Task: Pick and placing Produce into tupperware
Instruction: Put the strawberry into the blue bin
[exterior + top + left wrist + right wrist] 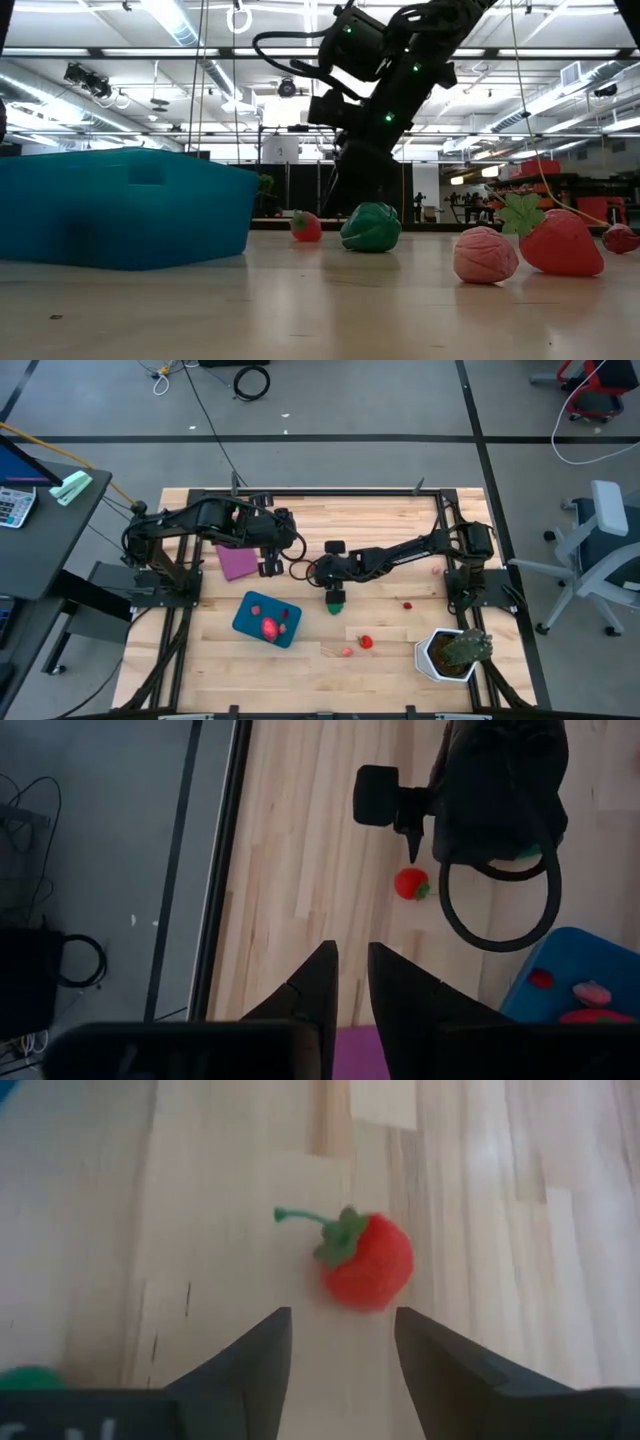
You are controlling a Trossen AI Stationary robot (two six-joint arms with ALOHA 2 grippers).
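High view, right gripper [335, 594]: near table centre, over the green toy [336, 602].
High view, tupperware [267, 619]: at 8 o'clock from that gripper, red produce [270, 627] inside.
High view, left gripper [269, 566]: waits beside the purple rectangle [236, 561].
Low view: green toy [370, 227] on the table [320, 300], under the arm.
Left wrist view: fingers [310, 995] narrowly apart.
Right wrist view: fingers [250, 1355] spread apart, holding nothing; a red tomato [368, 1261] at 12 o'clock, just beyond them.

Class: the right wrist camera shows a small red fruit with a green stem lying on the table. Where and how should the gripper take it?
Probably across the round red body of the fruit, coming straight down. The stem is thin and trails sideways, so avoid it. The right gripper is open with the body just ahead of its gap.
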